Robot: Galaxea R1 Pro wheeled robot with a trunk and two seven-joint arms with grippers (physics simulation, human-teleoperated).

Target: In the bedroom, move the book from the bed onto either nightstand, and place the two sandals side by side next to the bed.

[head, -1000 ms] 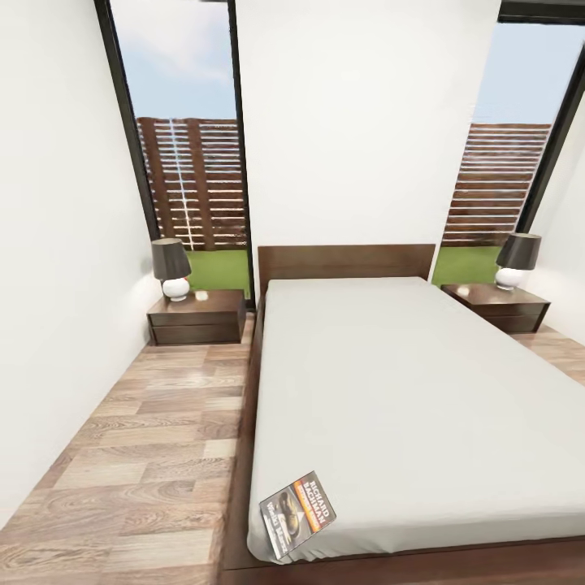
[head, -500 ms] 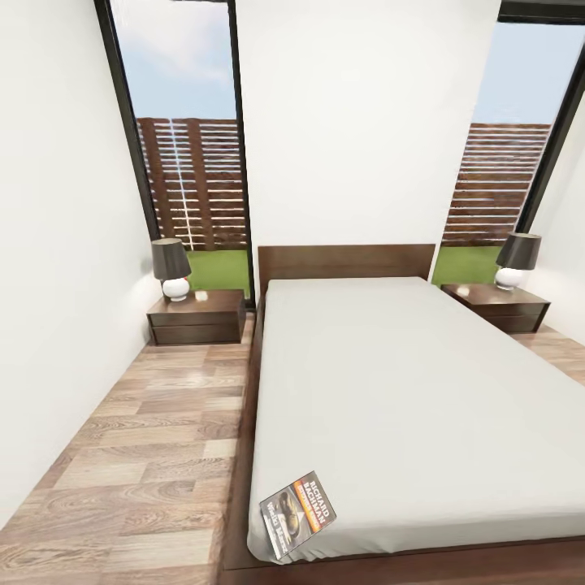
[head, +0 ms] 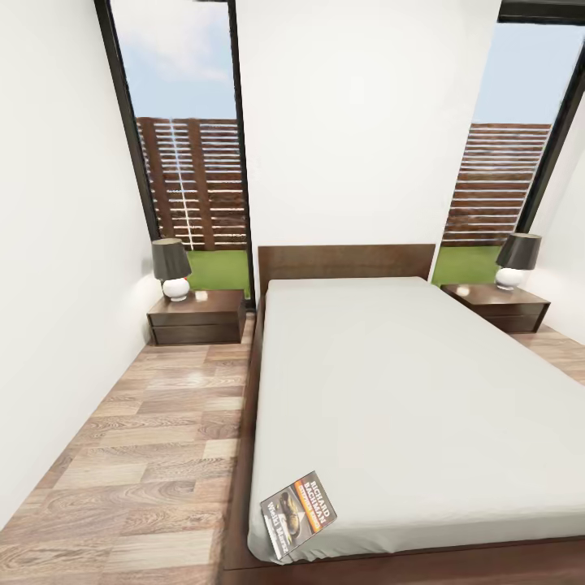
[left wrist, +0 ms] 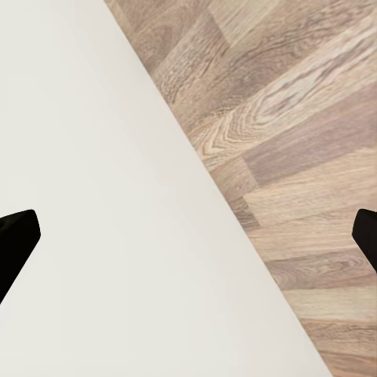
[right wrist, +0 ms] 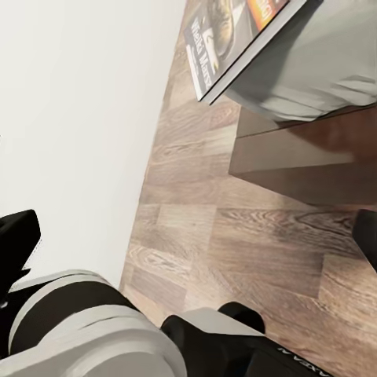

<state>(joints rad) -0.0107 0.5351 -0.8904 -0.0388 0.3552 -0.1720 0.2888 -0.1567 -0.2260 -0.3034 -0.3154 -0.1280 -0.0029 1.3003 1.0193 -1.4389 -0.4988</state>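
In the bedroom, the book (head: 298, 513) lies flat on the near left corner of the bed (head: 422, 390), its dark cover and orange band facing up. One nightstand (head: 197, 317) stands left of the headboard and another nightstand (head: 497, 306) stands to its right. The two sandals are out of view. My left gripper (left wrist: 188, 236) is open, with its black fingertips (left wrist: 16, 243) wide apart over a white wall and plank floor. My right gripper (right wrist: 188, 236) is open too, low over the floor. The book (right wrist: 228, 39) on the bed corner lies beyond it.
Each nightstand carries a lamp (head: 171, 267) (head: 516, 260) with a dark shade. A strip of wood floor (head: 154, 455) runs between the left wall and the bed. Tall windows flank the headboard. The robot's own base (right wrist: 118, 338) sits below the right gripper.
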